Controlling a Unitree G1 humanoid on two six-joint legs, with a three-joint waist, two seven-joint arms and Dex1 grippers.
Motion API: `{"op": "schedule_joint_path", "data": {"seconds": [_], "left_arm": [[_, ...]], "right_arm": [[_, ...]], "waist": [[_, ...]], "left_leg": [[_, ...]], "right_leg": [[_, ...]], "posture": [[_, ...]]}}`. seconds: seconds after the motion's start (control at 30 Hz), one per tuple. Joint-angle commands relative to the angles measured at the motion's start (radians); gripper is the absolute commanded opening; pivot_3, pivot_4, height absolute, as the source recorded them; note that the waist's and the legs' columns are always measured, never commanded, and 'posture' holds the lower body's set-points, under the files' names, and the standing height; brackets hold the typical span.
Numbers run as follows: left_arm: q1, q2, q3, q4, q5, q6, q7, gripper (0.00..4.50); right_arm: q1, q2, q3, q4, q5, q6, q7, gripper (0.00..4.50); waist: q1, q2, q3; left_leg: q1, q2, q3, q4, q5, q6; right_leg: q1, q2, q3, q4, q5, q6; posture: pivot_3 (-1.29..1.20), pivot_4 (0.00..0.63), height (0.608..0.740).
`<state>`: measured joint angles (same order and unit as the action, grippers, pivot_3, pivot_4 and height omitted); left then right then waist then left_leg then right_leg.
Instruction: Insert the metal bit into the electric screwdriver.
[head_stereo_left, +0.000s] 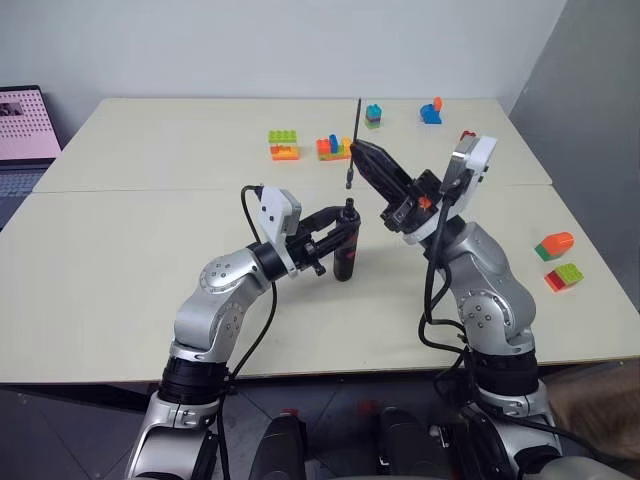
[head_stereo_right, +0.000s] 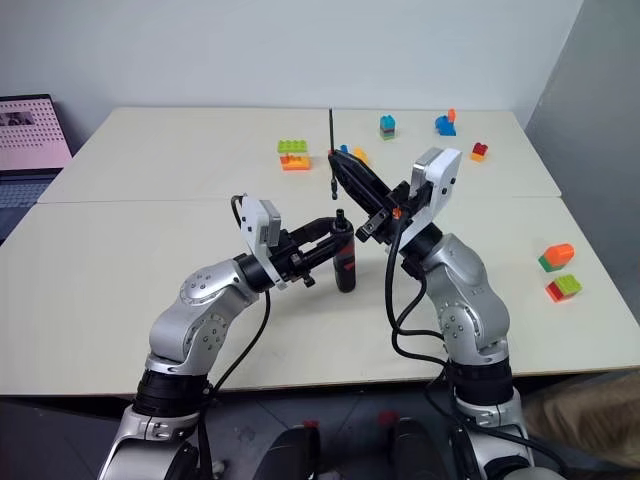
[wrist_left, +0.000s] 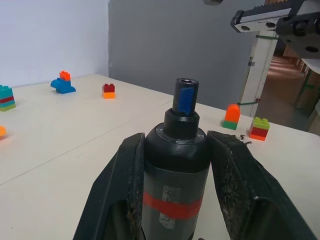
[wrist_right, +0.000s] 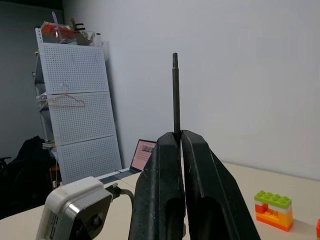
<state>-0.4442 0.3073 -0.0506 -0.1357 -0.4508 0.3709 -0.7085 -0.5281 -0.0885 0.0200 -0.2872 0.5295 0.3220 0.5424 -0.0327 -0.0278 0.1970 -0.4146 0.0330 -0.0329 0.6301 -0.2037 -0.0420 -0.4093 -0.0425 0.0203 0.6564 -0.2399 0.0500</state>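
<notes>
Screwdriver: electric screwdriver (head_stereo_left: 345, 247) stood upright above the near half of the table (head_stereo_left: 120, 250), black body with a red band, its narrow socket end pointing up; whether its base touched the tabletop could not be told.
Left gripper: left gripper (head_stereo_left: 340, 232) reached in from the left, its two black fingers (wrist_left: 122, 185) partly apart and pressed against either side of the screwdriver body, holding it just above the red band.
Bit: metal bit (head_stereo_left: 354, 140) was a thin dark rod held nearly vertical in the air, above the screwdriver's top, not touching it; lower end hung a little higher than the socket.
Right gripper: right gripper (head_stereo_left: 358, 152) angled up and to the left from the right arm, fingers (wrist_right: 160, 180) pinched fully together on the bit near its middle, so the rod stuck out both above and below the fingertips.
Bricks, far side: green-on-orange brick stack (head_stereo_left: 283, 144), mixed orange and blue cluster (head_stereo_left: 333, 148), small teal stack (head_stereo_left: 373, 115), blue piece with orange top (head_stereo_left: 431, 112) and a small red brick (head_stereo_right: 479, 151) sat well beyond both grippers.
Bricks, right edge: orange-and-green piece (head_stereo_left: 554, 245) and green-on-red piece (head_stereo_left: 565, 275) lay close together, apart from the arms.
Laptop: open laptop (head_stereo_left: 22, 130) with a pink screen sat beyond the table's left edge.
</notes>
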Motion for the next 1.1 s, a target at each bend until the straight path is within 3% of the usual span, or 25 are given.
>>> {"op": "schedule_joint_path", "data": {"seconds": [0.03,1.1], "left_arm": [[0.009,0.015,0.003,-0.004,0.013,0.014,0.009,1.58],[0.003,0.019,-0.006,0.001,0.016,0.014,-0.001,1.58]], "right_arm": [[-0.001,-0.001,-0.002,-0.012,-0.011,-0.039,-0.007,0.00],[0.035,-0.027,0.037,0.017,-0.073,-0.087,-0.003,0.00]], "waist": [[0.000,0.000,0.000],[0.000,0.000,0.000]], "left_leg": [[0.000,0.000,0.000,0.000,0.000,0.000],[0.000,0.000,0.000,0.000,0.000,0.000]], "right_leg": [[0.000,0.000,0.000,0.000,0.000,0.000],[0.000,0.000,-0.001,-0.001,-0.001,-0.001]], "posture": [[0.00,0.150,0.740],[0.00,0.150,0.740]]}}
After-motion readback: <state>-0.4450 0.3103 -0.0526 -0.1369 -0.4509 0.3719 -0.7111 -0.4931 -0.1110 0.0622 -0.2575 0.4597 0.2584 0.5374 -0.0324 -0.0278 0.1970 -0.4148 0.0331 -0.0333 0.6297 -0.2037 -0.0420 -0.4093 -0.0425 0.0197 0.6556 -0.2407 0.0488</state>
